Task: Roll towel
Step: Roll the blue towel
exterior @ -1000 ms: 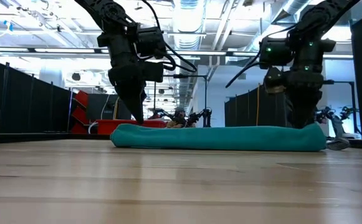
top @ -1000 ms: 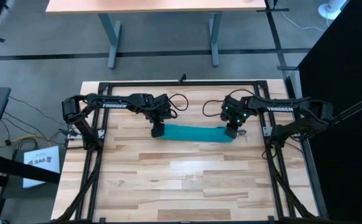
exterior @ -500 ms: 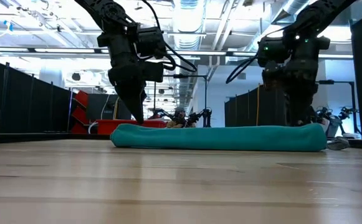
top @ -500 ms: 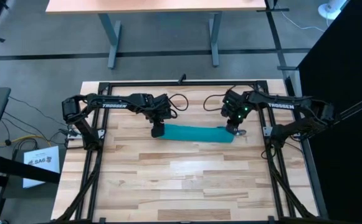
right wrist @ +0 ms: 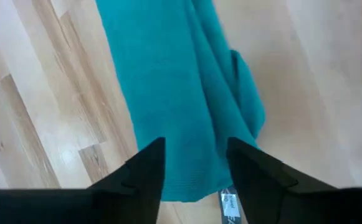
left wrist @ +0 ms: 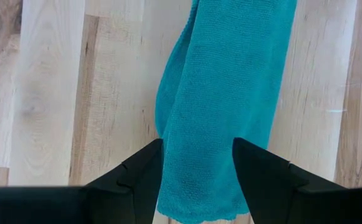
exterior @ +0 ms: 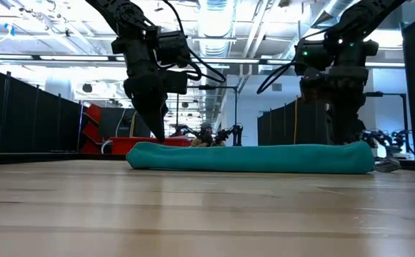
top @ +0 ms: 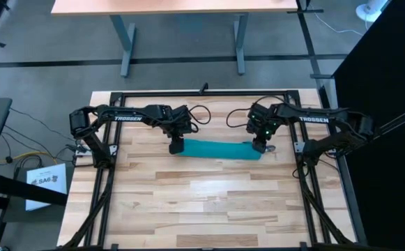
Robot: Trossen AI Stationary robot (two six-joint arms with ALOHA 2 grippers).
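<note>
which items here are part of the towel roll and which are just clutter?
Job:
towel, lying as a long low bundle on the table
left gripper, open, at one end
right gripper, open, at the other end

Lying about:
small tag-like item beside the towel's right end

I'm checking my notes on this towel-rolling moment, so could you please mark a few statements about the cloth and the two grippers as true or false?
1. The teal soft cloth towel lies as a long narrow bundle across the wooden table. True.
2. The left gripper is at one end of the towel and the right gripper at the other. True.
3. The towel hangs in the air between the arms. False: in the low view it rests on the table.
4. The left gripper's fingers are pressed together. False: they stand apart, with the towel between them.
5. The towel is red. False: teal.
</note>
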